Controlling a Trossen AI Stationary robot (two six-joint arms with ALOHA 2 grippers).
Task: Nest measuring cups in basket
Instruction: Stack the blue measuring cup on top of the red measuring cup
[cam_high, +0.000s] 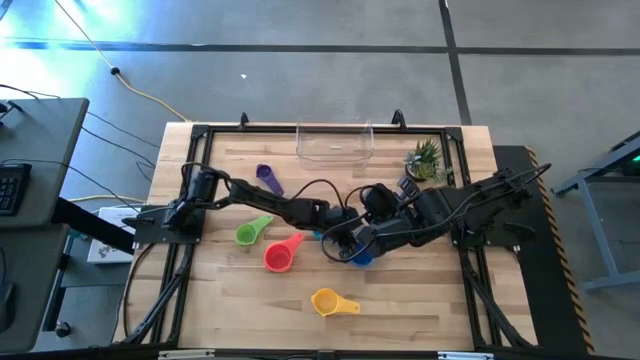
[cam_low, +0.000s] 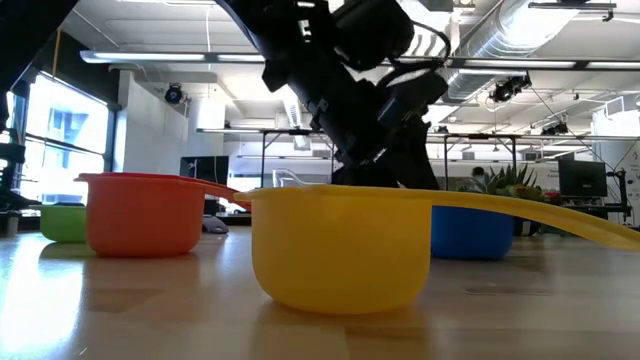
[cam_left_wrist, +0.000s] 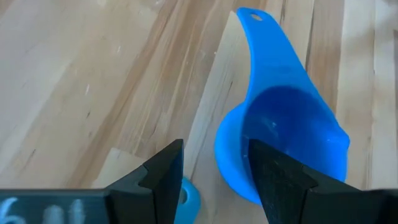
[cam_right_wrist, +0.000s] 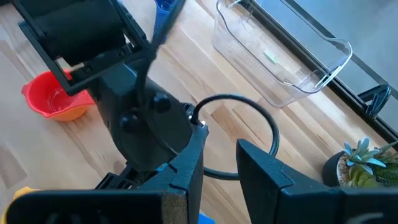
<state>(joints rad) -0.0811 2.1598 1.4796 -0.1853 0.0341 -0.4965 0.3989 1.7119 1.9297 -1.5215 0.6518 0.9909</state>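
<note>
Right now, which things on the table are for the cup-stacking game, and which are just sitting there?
For the game:
blue cup, with the left gripper open around its rim
red cup
yellow cup
green cup
purple cup
clear basket, nothing in it yet

Just sitting there:
potted plant
right gripper, waiting above the left arm

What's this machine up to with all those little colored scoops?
It is gathering measuring cups into the clear basket, which looks empty so far. The left gripper, open, is poised over the rim of the blue cup mid-table. The right gripper hovers close behind it, holding nothing. The purple, green, red and yellow cups lie loose on the table.
</note>
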